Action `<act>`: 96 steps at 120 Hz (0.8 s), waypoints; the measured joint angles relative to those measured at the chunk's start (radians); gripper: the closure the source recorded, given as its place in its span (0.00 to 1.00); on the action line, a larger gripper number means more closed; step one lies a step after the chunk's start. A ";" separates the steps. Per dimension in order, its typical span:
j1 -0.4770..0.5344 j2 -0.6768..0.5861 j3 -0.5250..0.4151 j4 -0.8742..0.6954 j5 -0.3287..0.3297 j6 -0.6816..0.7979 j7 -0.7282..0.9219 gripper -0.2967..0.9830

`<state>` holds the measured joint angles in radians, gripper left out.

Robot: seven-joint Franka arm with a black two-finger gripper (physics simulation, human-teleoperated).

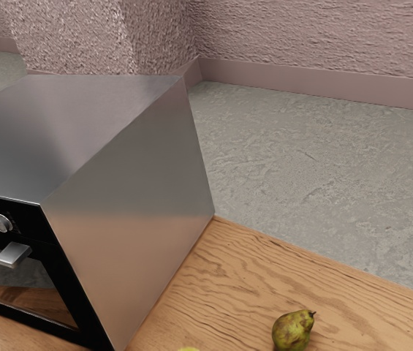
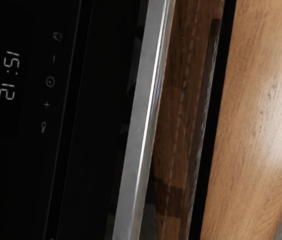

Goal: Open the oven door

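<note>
A straight metal handle (image 2: pixel 143 120) spans the glossy oven door (image 2: pixel 183 100) ahead of the gripper (state: not determinable); the hand is rolled sideways.

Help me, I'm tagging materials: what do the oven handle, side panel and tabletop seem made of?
Oven handle: smooth metal, likely steel, gray with a bright streak of glare. Tabletop: wood or wood-look laminate, with wavy grain and a soft sheen. Side panel: satin metal, probably stainless, with a blurred warm reflection.
</note>
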<state>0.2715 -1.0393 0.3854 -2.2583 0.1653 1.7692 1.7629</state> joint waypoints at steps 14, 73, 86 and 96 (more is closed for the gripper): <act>0.001 -0.016 0.004 -0.024 0.002 0.012 0.006 0.23; -0.001 -0.039 0.001 -0.107 0.010 0.040 0.022 0.23; -0.001 -0.040 0.001 -0.124 0.010 0.046 0.024 0.23; -0.001 -0.040 0.002 -0.133 0.010 0.051 0.026 0.23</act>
<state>0.2705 -1.0797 0.3877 -2.3913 0.1749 1.8201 1.7884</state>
